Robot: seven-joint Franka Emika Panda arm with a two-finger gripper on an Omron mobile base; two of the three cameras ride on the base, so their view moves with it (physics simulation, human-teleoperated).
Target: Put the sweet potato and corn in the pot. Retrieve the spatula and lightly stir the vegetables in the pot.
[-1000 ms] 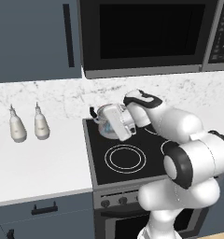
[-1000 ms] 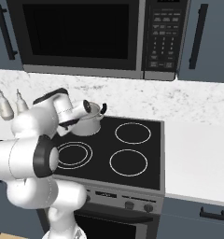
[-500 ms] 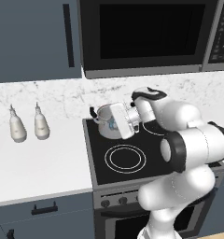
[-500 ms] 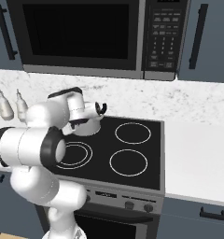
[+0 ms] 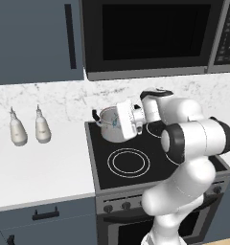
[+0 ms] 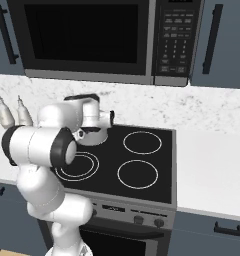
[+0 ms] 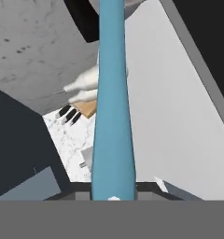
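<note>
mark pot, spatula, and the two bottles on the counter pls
pot (image 5: 109, 128): left base view, on its steel side wall.
spatula (image 7: 113, 116): hand view, on the middle of its light-blue handle.
bottles (image 5: 17, 131): left base view, on the body of the left one of the pair.

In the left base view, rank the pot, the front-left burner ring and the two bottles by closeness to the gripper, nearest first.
1. The pot, right beside the gripper on the back-left burner.
2. The front-left burner ring, just in front of the pot.
3. The two bottles, far left on the counter.
</note>
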